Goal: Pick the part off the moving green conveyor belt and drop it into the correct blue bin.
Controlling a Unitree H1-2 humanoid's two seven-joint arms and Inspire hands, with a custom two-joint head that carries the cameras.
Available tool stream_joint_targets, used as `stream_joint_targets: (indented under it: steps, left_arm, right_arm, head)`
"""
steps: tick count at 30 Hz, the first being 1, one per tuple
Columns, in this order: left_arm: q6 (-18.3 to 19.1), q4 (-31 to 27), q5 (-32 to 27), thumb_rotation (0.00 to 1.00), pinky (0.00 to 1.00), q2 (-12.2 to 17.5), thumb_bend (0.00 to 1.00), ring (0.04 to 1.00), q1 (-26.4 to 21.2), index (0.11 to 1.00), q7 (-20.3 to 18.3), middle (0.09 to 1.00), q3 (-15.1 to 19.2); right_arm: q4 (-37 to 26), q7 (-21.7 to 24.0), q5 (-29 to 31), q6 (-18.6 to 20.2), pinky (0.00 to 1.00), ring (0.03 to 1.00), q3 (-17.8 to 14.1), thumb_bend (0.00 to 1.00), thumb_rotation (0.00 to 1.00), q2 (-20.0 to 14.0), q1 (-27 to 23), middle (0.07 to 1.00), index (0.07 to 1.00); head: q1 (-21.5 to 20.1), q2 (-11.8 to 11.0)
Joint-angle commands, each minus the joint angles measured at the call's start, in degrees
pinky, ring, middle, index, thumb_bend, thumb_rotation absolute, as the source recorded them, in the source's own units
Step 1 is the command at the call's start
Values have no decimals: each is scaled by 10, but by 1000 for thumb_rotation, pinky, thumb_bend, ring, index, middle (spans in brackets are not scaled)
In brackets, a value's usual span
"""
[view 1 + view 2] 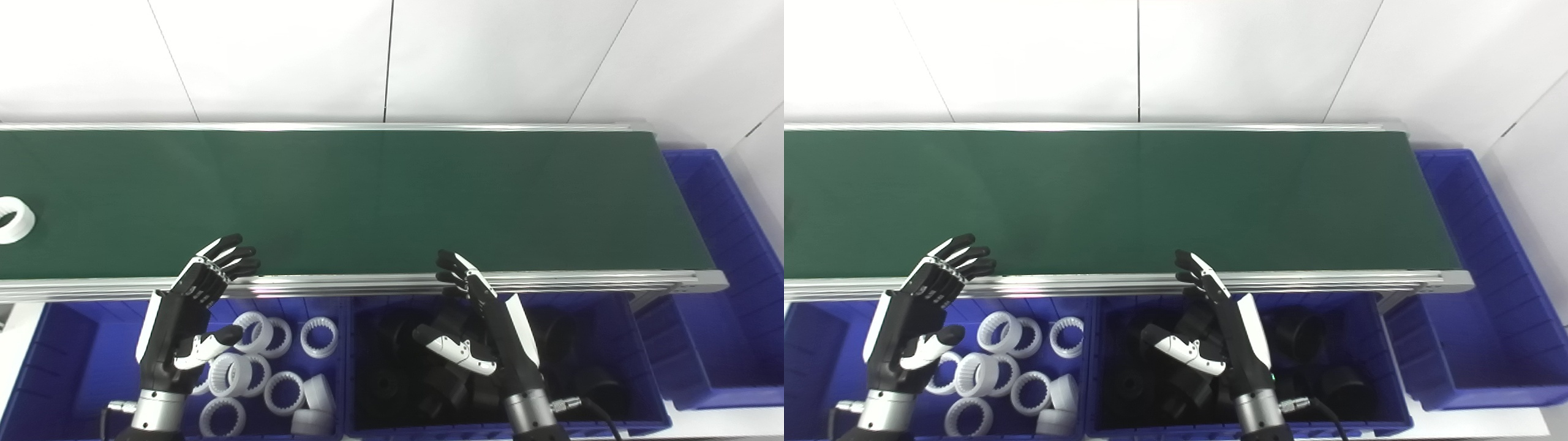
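Note:
A white toothed ring part (13, 220) lies on the green conveyor belt (367, 202) at the far left edge of the left eye view, cut off by the frame; the right eye view does not show it. My left hand (190, 306) hovers open over the near-left blue bin (61, 343), which holds several white rings (288, 355), its fingertips at the belt's near rail. Over the middle blue bin (637, 361) of black parts (1304, 334), my right hand (484, 324) is open too. Neither hand holds anything.
An aluminium rail (551, 280) runs along the belt's near edge between the hands and the belt. A third blue bin (729, 245) stands at the belt's right end. A white wall rises behind the belt.

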Motion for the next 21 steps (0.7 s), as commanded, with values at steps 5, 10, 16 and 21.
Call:
stream_joint_targets:
  steps: [5,10,16,21]
  left_arm:
    - [-17,-11,-9,532,715,4,956,708,-13,813,-11,764,1]
    - [-17,-7,-16,520,710,3,948,712,-16,810,-18,762,4]
    - [-17,-7,-14,519,707,1,962,711,-15,809,-18,763,5]
    - [-17,-17,12,502,711,-9,934,712,0,816,-8,769,-11]
  right_arm:
    - [-12,-1,2,-14,731,806,3,757,539,3,-4,856,880]
    - [-12,-2,2,-14,731,804,3,760,539,4,-4,854,878]
    - [-9,-3,3,-16,739,809,3,747,530,3,-3,858,881]
    - [-6,-1,17,-29,742,817,-4,698,451,-11,1,863,888]
  head:
    - [1,0]
    - [0,0]
    - [26,-10]
    - [150,-52]
